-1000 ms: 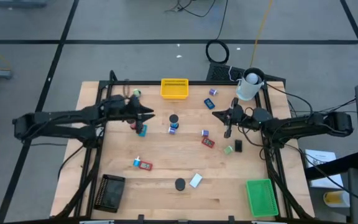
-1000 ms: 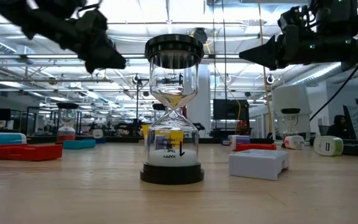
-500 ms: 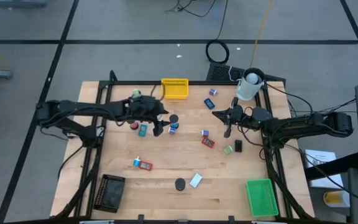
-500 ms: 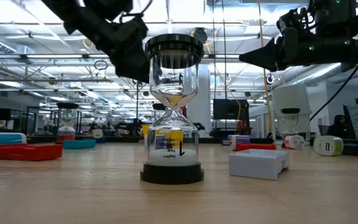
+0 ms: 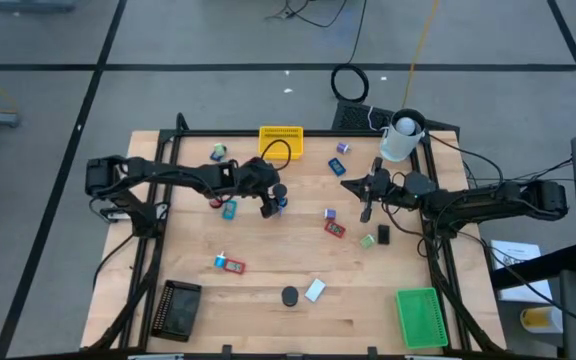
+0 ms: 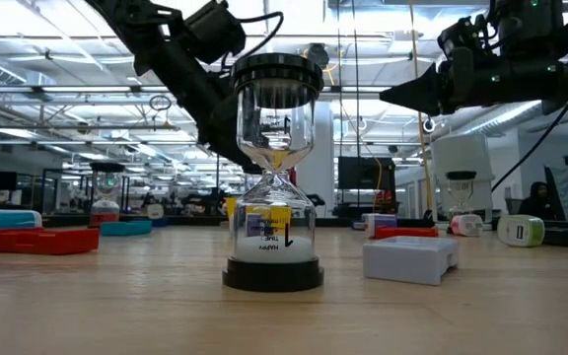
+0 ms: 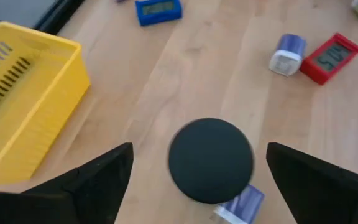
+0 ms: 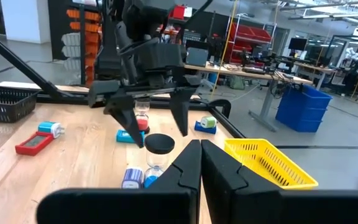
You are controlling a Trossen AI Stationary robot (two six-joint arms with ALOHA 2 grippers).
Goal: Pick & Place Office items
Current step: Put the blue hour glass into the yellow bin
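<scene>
Here the left gripper hangs over the middle rear of the table, its fingers spread wide and holding nothing. Directly under it stands a small hourglass with a black round cap, upright, its long axis vertical; in the left wrist view the cap sits centred between the two fingers with bare wood on both sides of it. A small blue-and-white block lies just beside the hourglass base. The yellow mesh tray stands near the far edge of the table, close behind the gripper but apart from it, so room is tighter on that side than toward the table's centre. A teal block lies near the left arm's forearm.

The right gripper hovers off the table toward the right rear, jaws pressed together and empty, pointing toward the hourglass across an open stretch of wood. Near it lie a red flat block, a purple block and a green block. A second hourglass stands upright near the front edge, beside a white block.
</scene>
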